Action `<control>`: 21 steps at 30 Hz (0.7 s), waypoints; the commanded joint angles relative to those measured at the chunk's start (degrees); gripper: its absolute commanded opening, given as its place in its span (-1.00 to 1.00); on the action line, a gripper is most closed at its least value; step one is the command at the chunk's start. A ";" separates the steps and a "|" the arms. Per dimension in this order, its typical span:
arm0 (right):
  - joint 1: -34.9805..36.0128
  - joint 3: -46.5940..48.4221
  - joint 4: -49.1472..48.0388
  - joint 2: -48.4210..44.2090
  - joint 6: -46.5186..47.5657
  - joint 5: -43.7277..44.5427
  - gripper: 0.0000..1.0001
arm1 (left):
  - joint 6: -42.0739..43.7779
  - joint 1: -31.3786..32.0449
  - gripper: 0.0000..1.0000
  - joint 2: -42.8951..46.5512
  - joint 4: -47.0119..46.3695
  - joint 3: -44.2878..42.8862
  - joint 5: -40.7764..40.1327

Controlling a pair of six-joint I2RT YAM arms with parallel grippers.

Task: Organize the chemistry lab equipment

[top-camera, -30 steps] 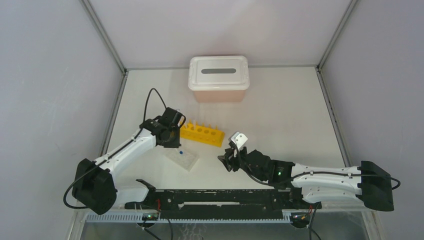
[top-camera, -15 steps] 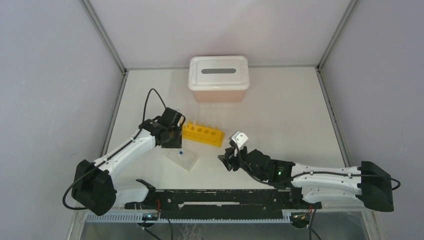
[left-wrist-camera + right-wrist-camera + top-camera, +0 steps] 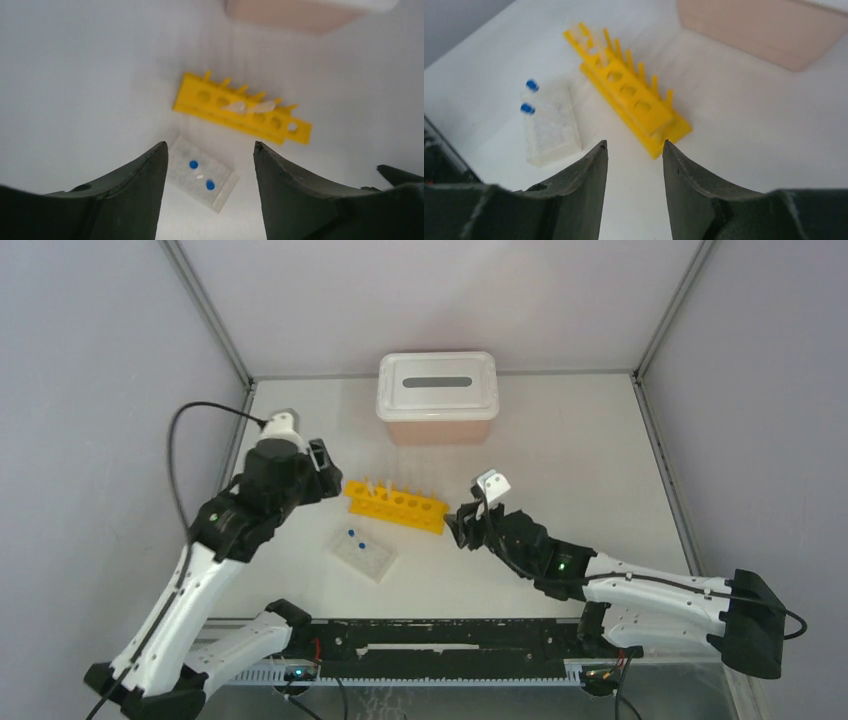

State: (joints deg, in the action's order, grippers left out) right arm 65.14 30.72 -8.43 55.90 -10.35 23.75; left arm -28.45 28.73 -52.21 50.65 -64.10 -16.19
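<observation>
Yellow rack [image 3: 240,112] lies on the white counter [image 3: 75,75] ahead of the left pincer [image 3: 210,145], seen through the gap between its dark fingers [image 3: 145,190]; that pincer hangs well above the counter, released, with nothing between its jaws. Two short clear tubes [image 3: 235,106] sit at holes in the rack's left half, though the blur hides how deep they go. Directly below the left pincer, nearer than the rack, is the well plate [image 3: 222,190] with two blue-capped vials [image 3: 193,164] in it; plate and rack are near each other but apart.

The right pincer [image 3: 634,145] sits just beside the rack's right end; it too is released, and the rack's near end shows in the gap between its jaws with nothing gripped. From this pincer the rack runs away ahead and leftward; the plate lies to the left, the vials at its far end. The pink box [image 3: 437,400] with its white slotted lid stands beyond both pincers, well behind the rack.
</observation>
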 commanded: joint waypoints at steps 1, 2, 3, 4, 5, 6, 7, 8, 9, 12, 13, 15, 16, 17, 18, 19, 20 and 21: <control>-6.07 8.62 2.07 0.73 1.22 3.19 0.04 | -1.87 -0.25 0.41 4.20 -6.67 -8.44 -11.44; -7.97 9.75 2.62 0.75 1.81 3.83 0.05 | -1.62 -0.30 0.46 4.42 -8.68 -9.07 -14.18; -10.12 10.54 2.70 0.53 2.12 4.45 0.07 | -0.68 -0.29 0.50 4.43 -10.88 -9.33 -16.75; -12.99 11.07 2.63 0.32 2.04 4.34 0.09 | 0.26 -0.34 0.55 4.29 -13.27 -9.33 -20.74; -16.11 11.45 2.58 0.12 1.39 3.56 0.09 | 1.02 -0.51 0.64 3.87 -15.50 -9.07 -23.98; -19.50 11.64 2.20 -0.06 0.69 2.34 0.09 | 2.20 -1.09 0.70 3.58 -18.06 -7.99 -26.21; -24.29 11.79 1.78 0.04 -0.21 0.51 0.09 | 3.26 -2.04 0.75 3.26 -20.71 -6.93 -27.76; -27.79 12.12 1.74 0.36 -1.33 -0.73 0.09 | 3.94 -3.38 0.80 2.72 -23.76 -5.99 -28.75; -30.81 12.66 1.79 1.03 -2.14 -1.50 0.09 | 4.81 -5.24 0.83 2.22 -26.10 -4.76 -28.77; -37.15 14.58 3.05 5.59 -2.84 0.04 0.10 | 6.30 -12.53 0.95 0.43 -33.05 0.02 -28.10; -38.36 14.86 2.79 7.05 -2.60 1.67 0.11 | 5.85 -15.07 0.99 -0.22 -34.79 1.64 -27.13; -40.38 14.81 2.82 9.25 -2.43 4.95 0.11 | 4.85 -20.28 0.99 -1.95 -37.51 4.56 -24.85; -41.81 14.83 3.25 9.90 -2.37 5.22 0.12 | 4.74 -22.43 1.00 -2.76 -39.24 5.94 -23.66; -42.91 14.76 3.77 10.22 -2.73 5.25 0.12 | 5.06 -24.41 0.99 -3.57 -41.43 7.44 -22.53; -44.13 14.62 4.47 10.42 -3.30 5.15 0.14 | 5.63 -26.10 1.00 -4.27 -43.53 9.27 -21.88; -45.38 14.38 5.00 10.41 -4.24 3.99 0.15 | 6.61 -27.60 1.00 -5.16 -45.53 10.54 -21.60; -46.97 14.00 5.54 10.27 -5.22 2.41 0.15 | 7.47 -28.41 0.99 -5.78 -48.24 11.69 -21.05; -48.29 13.49 5.82 9.86 -6.19 0.93 0.15 | 8.85 -30.35 1.00 -6.34 -49.99 12.72 -20.24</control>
State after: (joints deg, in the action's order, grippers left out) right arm 21.28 43.79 -3.40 67.00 -12.64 26.46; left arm -23.75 3.09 -57.74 13.50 -55.33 -38.94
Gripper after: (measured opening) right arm 0.572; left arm 0.996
